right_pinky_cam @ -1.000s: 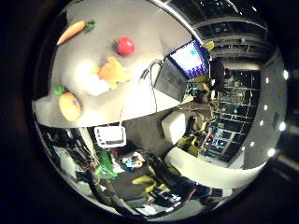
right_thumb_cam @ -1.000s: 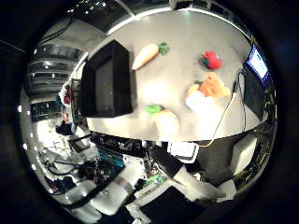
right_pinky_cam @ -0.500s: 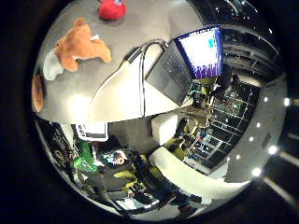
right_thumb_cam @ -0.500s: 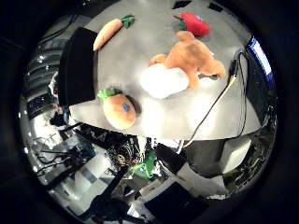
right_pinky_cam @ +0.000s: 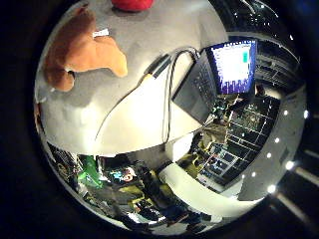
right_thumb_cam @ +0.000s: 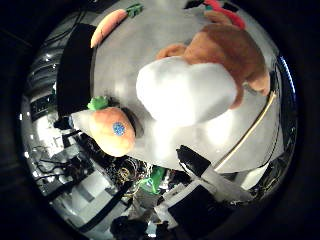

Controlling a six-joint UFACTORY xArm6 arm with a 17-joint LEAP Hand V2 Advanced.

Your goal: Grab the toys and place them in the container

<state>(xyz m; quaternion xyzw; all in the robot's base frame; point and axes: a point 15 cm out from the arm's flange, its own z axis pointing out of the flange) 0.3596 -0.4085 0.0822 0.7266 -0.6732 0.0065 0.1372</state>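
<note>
Orange-and-white plush toy (right_thumb_cam: 210, 75) fills the view, close beneath the palm.

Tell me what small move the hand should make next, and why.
Probably keep lowering onto the plush: its white part fills much of the thumb-side view, so it is close under the palm, while the carrot and black container lie farther off on the table.

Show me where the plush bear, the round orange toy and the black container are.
plush bear (right_thumb_cam: 225, 50): thumb side palm view, on its orange body.
round orange toy (right_thumb_cam: 112, 131): thumb side palm view, on its middle.
black container (right_thumb_cam: 75, 70): thumb side palm view, on its dark inside.
</note>
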